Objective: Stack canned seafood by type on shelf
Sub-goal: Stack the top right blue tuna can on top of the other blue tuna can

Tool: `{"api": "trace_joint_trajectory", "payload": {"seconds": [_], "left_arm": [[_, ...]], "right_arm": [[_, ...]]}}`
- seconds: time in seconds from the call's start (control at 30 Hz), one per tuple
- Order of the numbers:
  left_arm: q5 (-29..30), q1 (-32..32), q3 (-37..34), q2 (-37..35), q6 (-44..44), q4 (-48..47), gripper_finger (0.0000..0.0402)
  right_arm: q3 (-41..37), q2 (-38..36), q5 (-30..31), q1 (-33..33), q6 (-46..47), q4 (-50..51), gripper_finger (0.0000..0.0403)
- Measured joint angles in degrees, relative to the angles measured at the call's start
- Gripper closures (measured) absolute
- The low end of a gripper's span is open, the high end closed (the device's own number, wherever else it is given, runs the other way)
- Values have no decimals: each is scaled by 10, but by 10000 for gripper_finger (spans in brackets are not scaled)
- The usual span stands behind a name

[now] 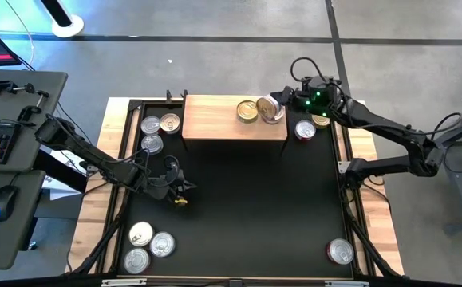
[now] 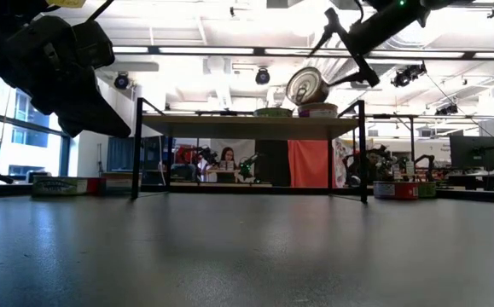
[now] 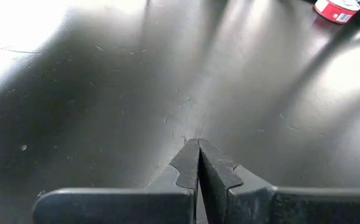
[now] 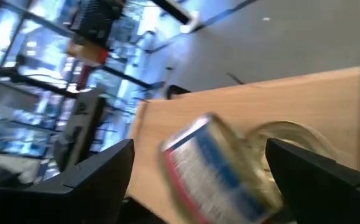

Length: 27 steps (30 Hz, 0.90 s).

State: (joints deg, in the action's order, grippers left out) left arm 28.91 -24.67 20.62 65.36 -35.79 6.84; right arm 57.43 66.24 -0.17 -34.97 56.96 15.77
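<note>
From above, the right gripper (image 1: 281, 101) hung over the shelf (image 1: 215, 119) at its right end, a tilted can (image 1: 270, 108) just beside it above a gold-lidded can (image 1: 248, 112). The left gripper (image 1: 175, 182) waited mid-mat, far from both.

At table height, the tilted can (image 2: 305, 86) sat tipped on a flat can (image 2: 317, 110).

The left wrist showed fingers (image 3: 189, 165) clenched, empty.

The right wrist showed spread fingers (image 4: 102, 168) flanking the blue-labelled can (image 4: 220, 168), seemingly released.
</note>
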Motion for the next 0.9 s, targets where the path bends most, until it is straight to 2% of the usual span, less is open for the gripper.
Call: {"api": "trace_joint_trajectory", "payload": {"seconds": [0.43, 0.7, 0.9], "left_arm": [[0, 0, 0, 0, 0, -1, 402], [0, 0, 0, 0, 0, -1, 401], [0, 0, 0, 0, -1, -1, 401]], "right_arm": [[0, -1, 43, -5, -12, 21, 48], [0, -21, 45, -37, -21, 22, 48], [11, -47, 44, -66, -83, 23, 48]]}}
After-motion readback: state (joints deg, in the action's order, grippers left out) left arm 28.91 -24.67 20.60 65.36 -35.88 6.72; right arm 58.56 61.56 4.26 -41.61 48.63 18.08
